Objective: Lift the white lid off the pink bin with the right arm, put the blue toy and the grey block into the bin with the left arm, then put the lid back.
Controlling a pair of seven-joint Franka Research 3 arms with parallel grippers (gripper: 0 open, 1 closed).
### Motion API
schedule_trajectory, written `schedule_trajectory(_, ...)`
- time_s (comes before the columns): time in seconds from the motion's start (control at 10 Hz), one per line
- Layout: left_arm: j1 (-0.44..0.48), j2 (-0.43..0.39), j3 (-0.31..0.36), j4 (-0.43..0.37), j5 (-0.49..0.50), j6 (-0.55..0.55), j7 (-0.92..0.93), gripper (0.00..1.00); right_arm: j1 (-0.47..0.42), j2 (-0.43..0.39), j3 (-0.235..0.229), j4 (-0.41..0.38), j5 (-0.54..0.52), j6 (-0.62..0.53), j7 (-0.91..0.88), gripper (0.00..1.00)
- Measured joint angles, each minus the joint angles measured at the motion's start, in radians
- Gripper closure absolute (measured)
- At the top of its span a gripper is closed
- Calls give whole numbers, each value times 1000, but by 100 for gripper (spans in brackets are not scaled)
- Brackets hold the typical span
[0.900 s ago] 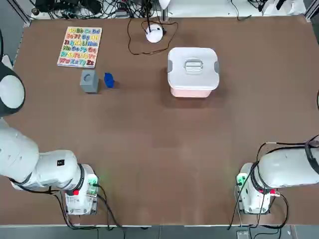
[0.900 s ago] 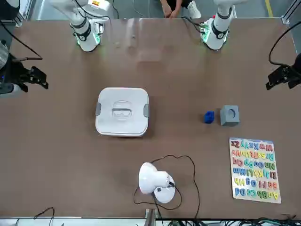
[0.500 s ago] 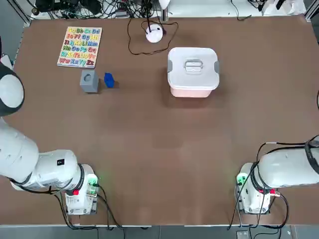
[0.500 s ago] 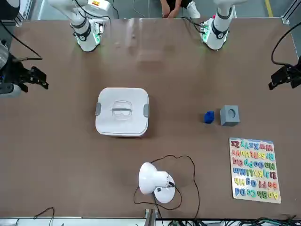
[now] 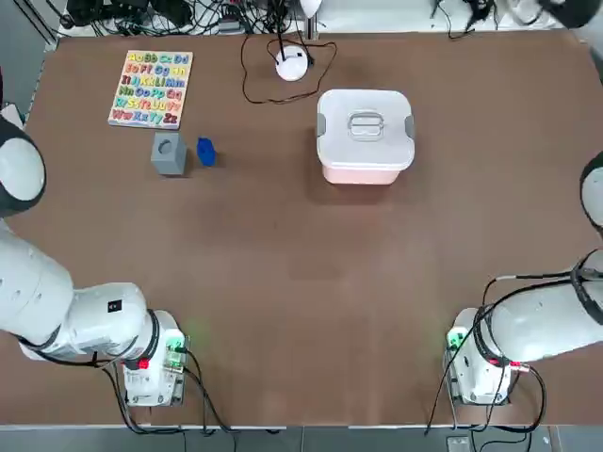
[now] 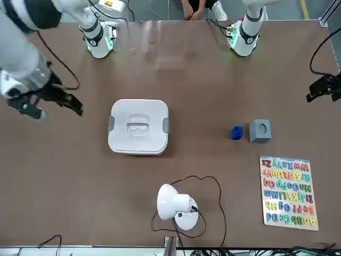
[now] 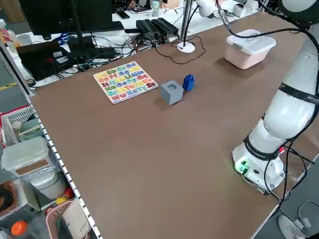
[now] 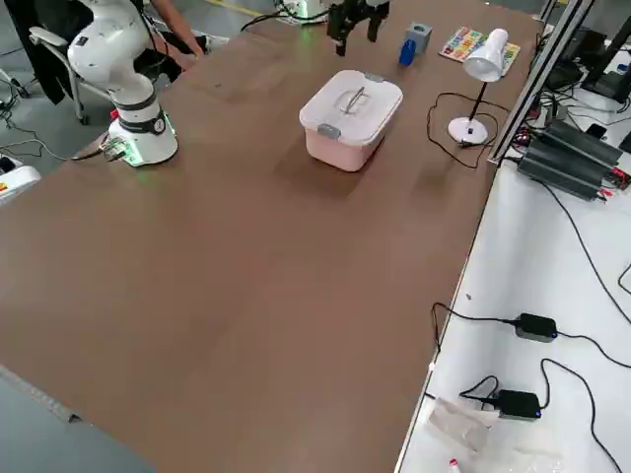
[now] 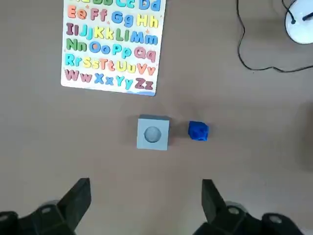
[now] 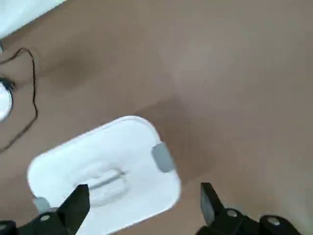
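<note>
The white lid point(image 5: 366, 127) sits closed on the pink bin point(image 5: 363, 175) at the table's far middle, seen also as the lid point(image 6: 138, 124) in the front view. The grey block point(image 5: 169, 153) and the blue toy point(image 5: 205, 152) lie side by side to the bin's left, a small gap between them. My right gripper point(image 6: 53, 109) hangs open in the air beside the bin, apart from the lid point(image 10: 105, 176). My left gripper point(image 9: 144, 203) hovers open, well above the grey block point(image 9: 153, 132) and blue toy point(image 9: 198, 131). Nothing is held.
An alphabet puzzle board point(image 5: 151, 89) lies at the far left, just beyond the block. A white desk lamp point(image 5: 292, 64) with a looped black cable stands behind the bin. Both arm bases sit at the near edge. Open brown tabletop point(image 5: 301, 282) spans the middle.
In the front view my right gripper has swung in from the table's side toward the bin. The left gripper has drifted slightly. Lid, block and toy have not moved.
</note>
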Motion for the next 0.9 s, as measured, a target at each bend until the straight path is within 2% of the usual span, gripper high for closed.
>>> schedule_trajectory(0.2,2,20,1,-18,0,32,0,0,80,66,1,-5,35,70,349,0)
schedule_trajectory(0.4,27,41,3,-29,0,67,0,0,132,141,2,-12,51,151,552,0)
schedule_trajectory(0.6,50,75,3,-35,0,97,2,0,169,209,1,-42,53,230,640,0)
schedule_trajectory(0.7,51,96,3,-43,0,117,0,0,181,221,1,-61,54,245,654,0)
schedule_trajectory(0.9,51,111,3,-109,0,181,-5,0,190,222,1,-107,55,256,661,0)
